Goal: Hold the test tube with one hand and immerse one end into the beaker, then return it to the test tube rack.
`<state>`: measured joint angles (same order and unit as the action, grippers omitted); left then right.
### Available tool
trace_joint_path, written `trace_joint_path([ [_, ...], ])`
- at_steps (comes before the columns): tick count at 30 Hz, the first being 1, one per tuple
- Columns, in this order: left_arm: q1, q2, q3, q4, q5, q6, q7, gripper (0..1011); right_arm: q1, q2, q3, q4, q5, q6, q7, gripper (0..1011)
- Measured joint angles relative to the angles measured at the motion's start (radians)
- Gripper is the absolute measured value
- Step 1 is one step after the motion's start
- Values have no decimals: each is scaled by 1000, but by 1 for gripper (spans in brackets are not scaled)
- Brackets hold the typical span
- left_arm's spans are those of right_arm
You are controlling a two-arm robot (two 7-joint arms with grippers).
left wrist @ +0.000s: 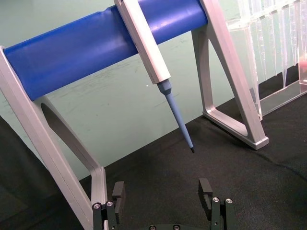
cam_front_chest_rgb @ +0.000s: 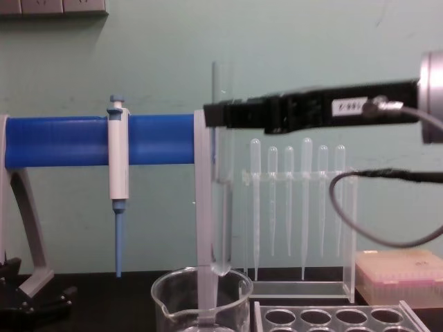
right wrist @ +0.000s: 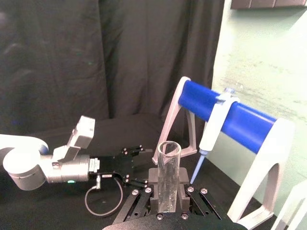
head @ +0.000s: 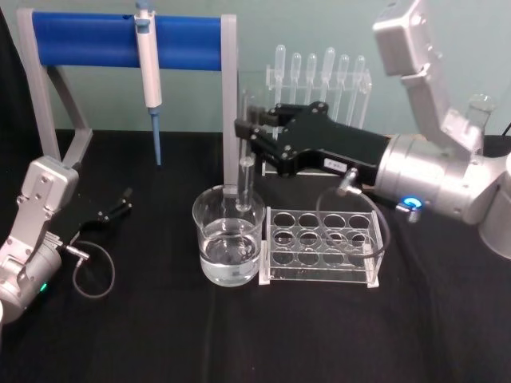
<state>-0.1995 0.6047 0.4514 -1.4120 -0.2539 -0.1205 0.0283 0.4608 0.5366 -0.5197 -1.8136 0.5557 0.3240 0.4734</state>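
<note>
The right end effector (head: 249,136) reaches in from the right side, above the middle of the surface (head: 239,335), and its fingers are pinching the test tube (head: 246,171) near the upper part. The tube stands upright. In the chest view its round bottom hangs at about the level of the rim of the beaker (cam_front_chest_rgb: 201,301); whether it touches the water I cannot tell. The beaker stands near the middle of the surface, partly filled with clear liquid, touching or just beside the left end of the clear rack (head: 323,246).

The left end effector (head: 120,205) rests low near the left edge of the surface, its fingers spread apart with nothing between them. Behind it, at the back edge, the blue stand (head: 128,41) carries a pipettor (head: 148,76).
</note>
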Motion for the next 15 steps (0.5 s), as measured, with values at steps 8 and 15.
trace_joint_path([
  [8, 0, 0, 0, 0, 0, 0, 0, 1000, -29, 67, 47, -71, 42, 15, -26, 241],
  [15, 0, 0, 0, 0, 0, 0, 0, 1000, -103, 147, 107, -115, 78, -5, -50, 241],
])
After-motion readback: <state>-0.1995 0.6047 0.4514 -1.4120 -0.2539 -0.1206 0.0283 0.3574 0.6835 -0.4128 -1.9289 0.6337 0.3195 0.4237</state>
